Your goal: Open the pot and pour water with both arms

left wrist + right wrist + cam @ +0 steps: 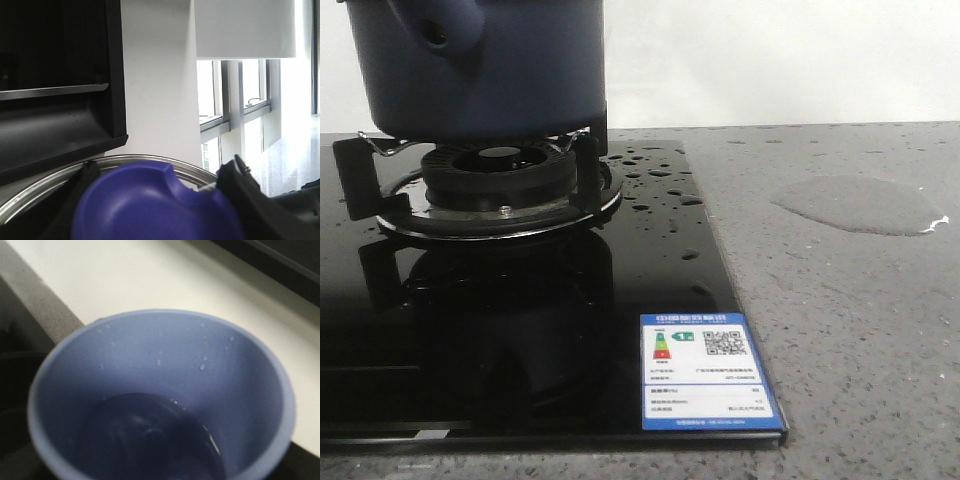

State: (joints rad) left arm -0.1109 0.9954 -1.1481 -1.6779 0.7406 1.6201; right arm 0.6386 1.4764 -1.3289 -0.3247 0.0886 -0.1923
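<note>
The dark navy pot [490, 70] stands on the gas burner [500, 175] at the far left, its stub handle [448, 25] facing me; its top is cut off. My left gripper [160, 175] is shut on the blue knob [150, 210] of a metal-rimmed lid [197, 172], held up in the air, with black fingers [245, 195] on both sides. In the right wrist view a light blue cup [165, 355] fills the picture, tilted, with water [150, 435] pooled in its bottom and drops on its wall. It hides my right fingers. Neither gripper shows in the front view.
The black glass hob [520, 330] carries water drops [660, 180] right of the burner and a blue energy label [705, 370] at its front right corner. A water puddle [860, 205] lies on the grey stone counter to the right. A white wall stands behind.
</note>
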